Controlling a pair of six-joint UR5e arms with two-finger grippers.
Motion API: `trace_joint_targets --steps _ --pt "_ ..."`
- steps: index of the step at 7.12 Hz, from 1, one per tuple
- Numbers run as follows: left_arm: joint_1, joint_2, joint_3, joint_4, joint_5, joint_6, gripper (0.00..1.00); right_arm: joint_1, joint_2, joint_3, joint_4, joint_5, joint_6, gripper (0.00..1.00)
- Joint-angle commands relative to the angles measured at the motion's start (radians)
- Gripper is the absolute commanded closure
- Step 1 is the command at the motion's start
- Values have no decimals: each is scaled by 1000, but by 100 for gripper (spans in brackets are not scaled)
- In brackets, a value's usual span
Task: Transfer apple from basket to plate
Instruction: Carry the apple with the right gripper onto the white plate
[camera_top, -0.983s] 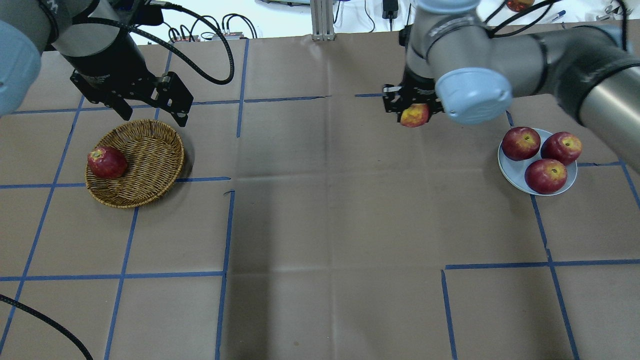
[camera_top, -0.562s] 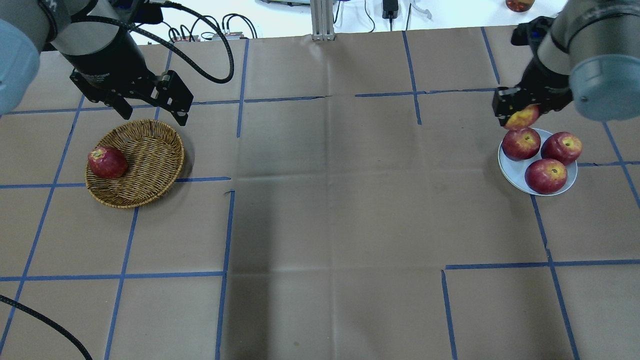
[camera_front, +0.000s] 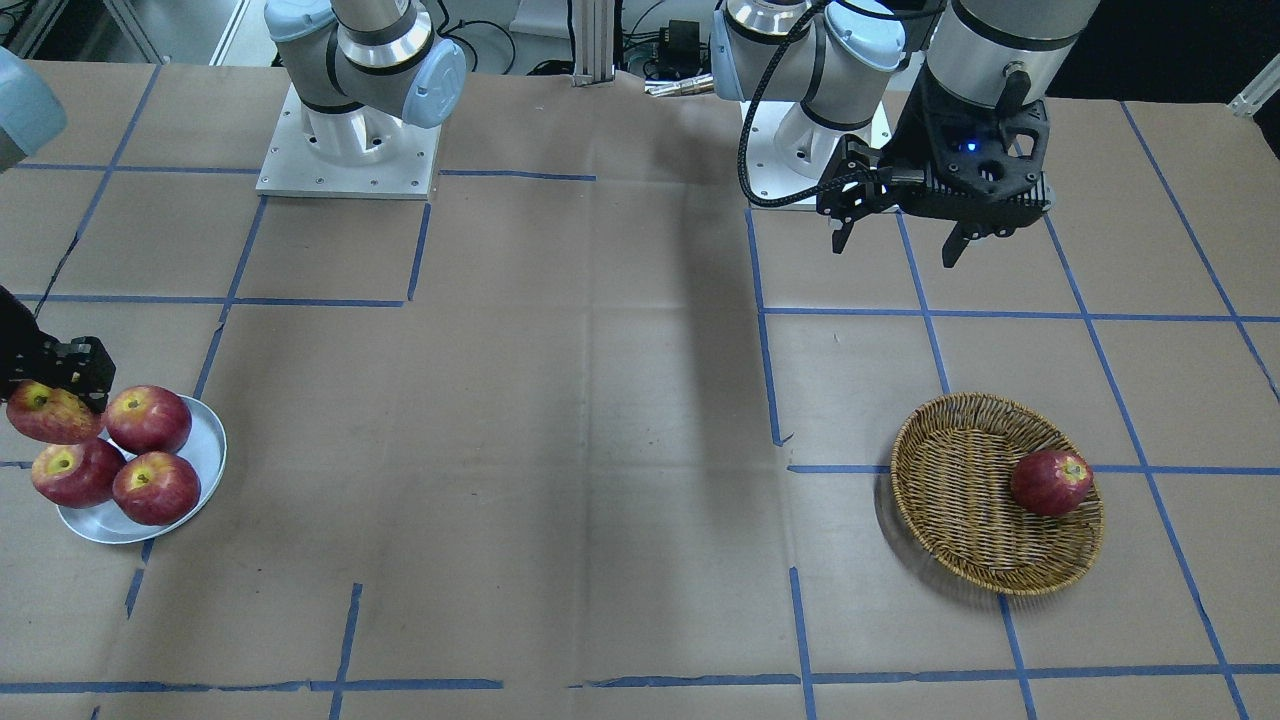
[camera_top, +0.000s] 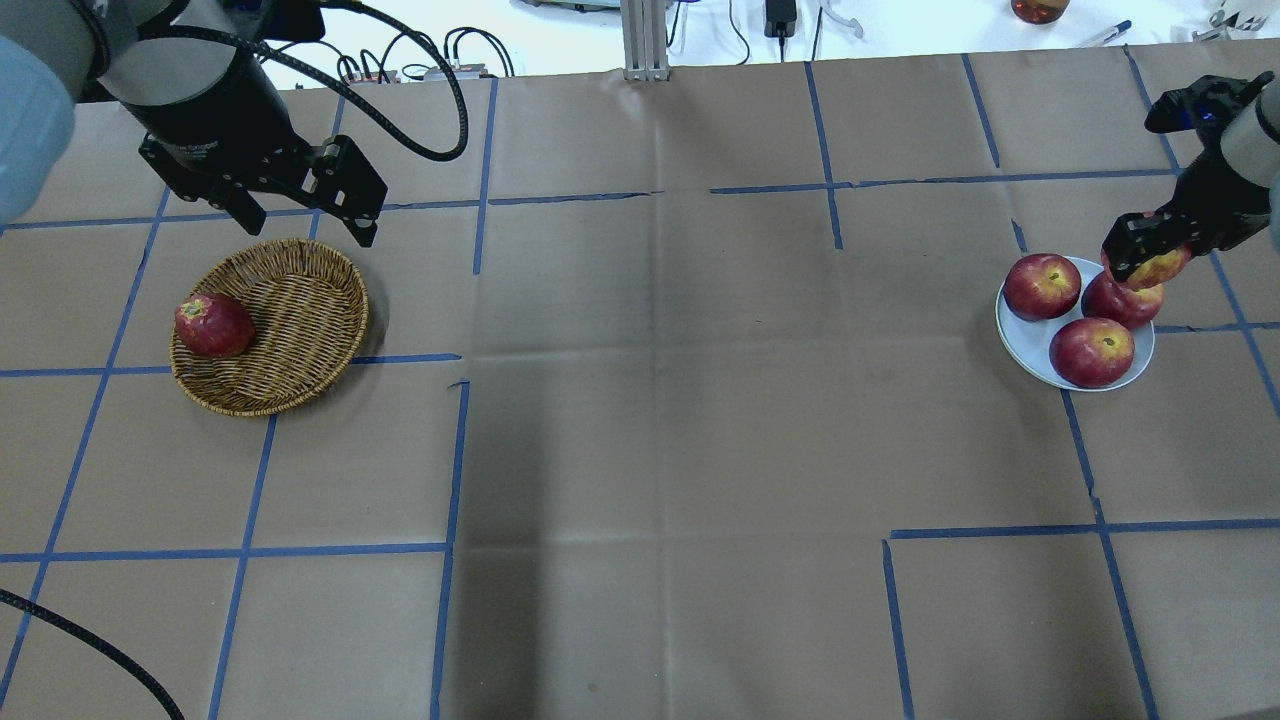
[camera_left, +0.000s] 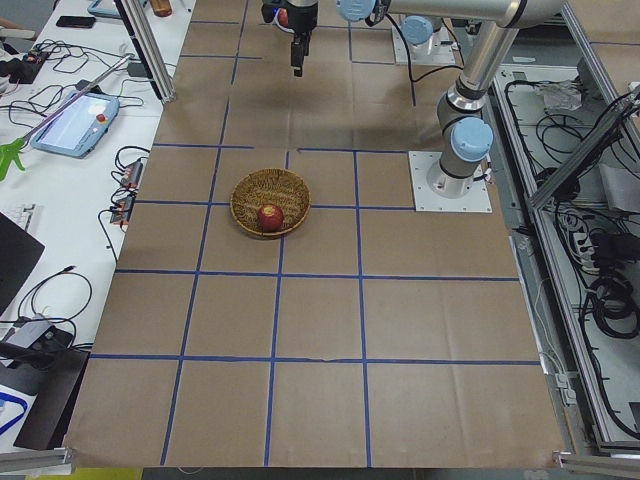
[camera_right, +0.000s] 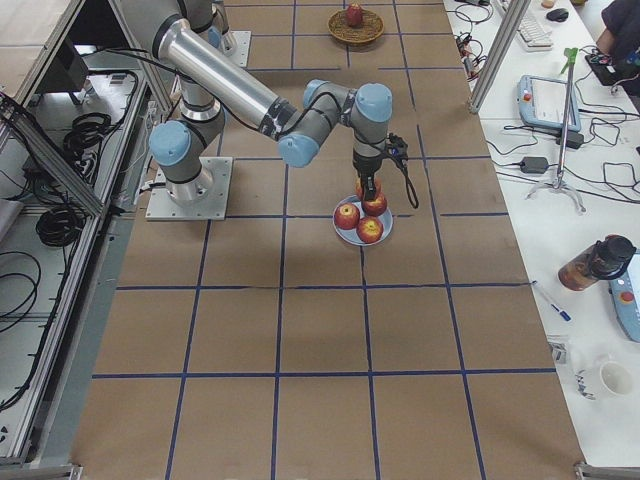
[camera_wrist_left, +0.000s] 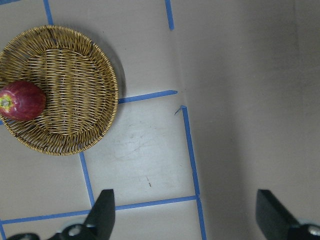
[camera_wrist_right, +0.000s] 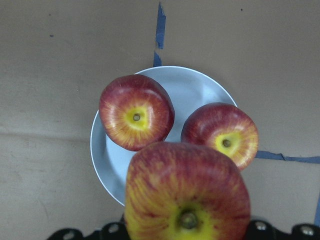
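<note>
The streaky red-and-yellow apple (camera_top: 1160, 269) is held in my right gripper (camera_top: 1146, 257), which is shut on it just above the far right edge of the pale plate (camera_top: 1040, 364). In the right wrist view the apple (camera_wrist_right: 187, 192) hangs over the plate (camera_wrist_right: 195, 90). The wicker basket (camera_top: 300, 310) sits at the left. My left gripper (camera_top: 305, 228) is open and empty, hovering high above the table, to the right of the basket; the left wrist view shows the basket (camera_wrist_left: 75, 90) at the left.
Three deep red apples (camera_top: 1042, 286) (camera_top: 1118, 300) (camera_top: 1091, 351) fill most of the plate. A dark red apple (camera_top: 213, 325) lies at the basket's left side. Blue tape lines cross the brown paper table (camera_top: 650, 420).
My right gripper has carried the apple to the right, from the table's middle to above the plate's far right edge. The left arm has barely moved.
</note>
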Motion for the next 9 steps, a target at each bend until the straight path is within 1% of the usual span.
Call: trace_joint_targets --steps 1,2,3,6,7,8,9 --pt "-1 -6 2 9 9 1 1 -5 22 43 -66 6 -12 46" --pt "-2 12 -4 6 11 6 1 -5 43 48 -85 6 -12 45" --pt "2 31 12 -4 8 7 1 -6 51 48 -86 4 -13 45" --pt "5 19 -20 7 12 6 1 -11 83 49 -118 1 -13 44" --pt "4 23 -17 0 12 6 1 -11 88 49 -119 4 -12 13" --pt "4 28 -20 -4 12 6 1 -9 79 46 -117 3 -6 0" --pt "5 28 -18 -4 12 6 1 -9 68 39 -105 0 -7 0"
